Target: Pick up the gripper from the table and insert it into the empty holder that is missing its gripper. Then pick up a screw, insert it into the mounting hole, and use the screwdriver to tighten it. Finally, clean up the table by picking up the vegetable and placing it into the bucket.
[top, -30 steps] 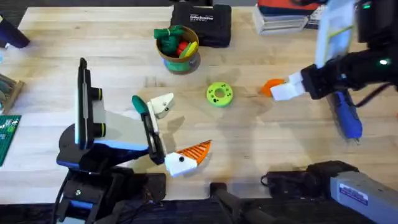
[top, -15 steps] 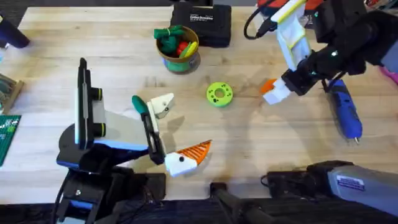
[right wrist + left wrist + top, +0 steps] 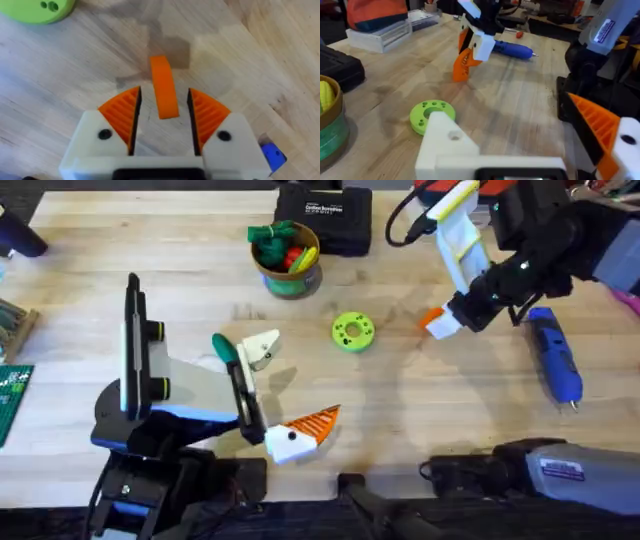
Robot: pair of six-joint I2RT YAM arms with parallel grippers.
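Your right hand (image 3: 163, 115) straddles the orange gripper (image 3: 163, 86), pads (image 3: 121, 116) set just either side of it and not visibly pinching, so it can be lifted off the surface (image 3: 440, 395). Your left hand (image 3: 530, 155) waits beside the green disc (image 3: 352, 331), one finger a bare white holder (image 3: 445, 142) ready for it

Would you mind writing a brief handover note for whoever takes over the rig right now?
Left gripper open; one of its fingers is the bare white holder.
Right gripper open, straddling the orange gripper on the table, not clamped.
Screwdriver lies on the table by the right arm; bucket at the far side, holding toy vegetables.
Done: nothing certain. Left: grasp, insert, screw, tighten, cleanup.
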